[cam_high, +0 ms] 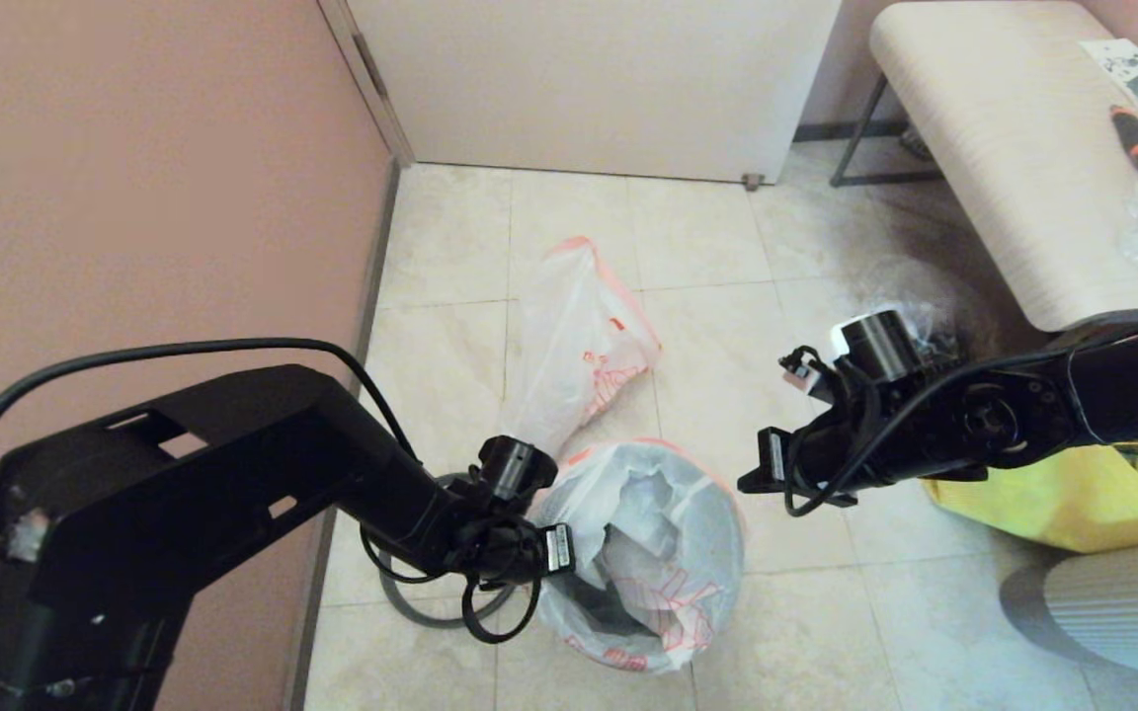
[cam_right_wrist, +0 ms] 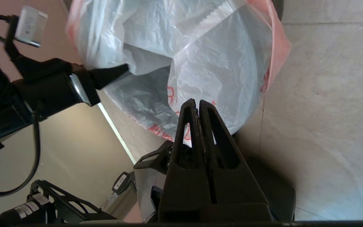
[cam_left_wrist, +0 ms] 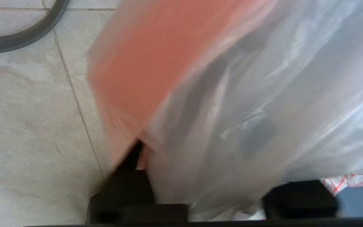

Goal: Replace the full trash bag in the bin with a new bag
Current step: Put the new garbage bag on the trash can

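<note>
Film of the new bag (cam_high: 648,553) is light, limp and slippery (best taken at its pink-orange rim), lying between open left gripper (cam_high: 569,548) jaws; right gripper (cam_right_wrist: 197,104) jaws closed empty.

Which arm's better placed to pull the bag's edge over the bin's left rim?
Left. The left gripper sits at the new bag's pink-orange edge by the bin; the right gripper hangs shut and empty, clear of it.
</note>
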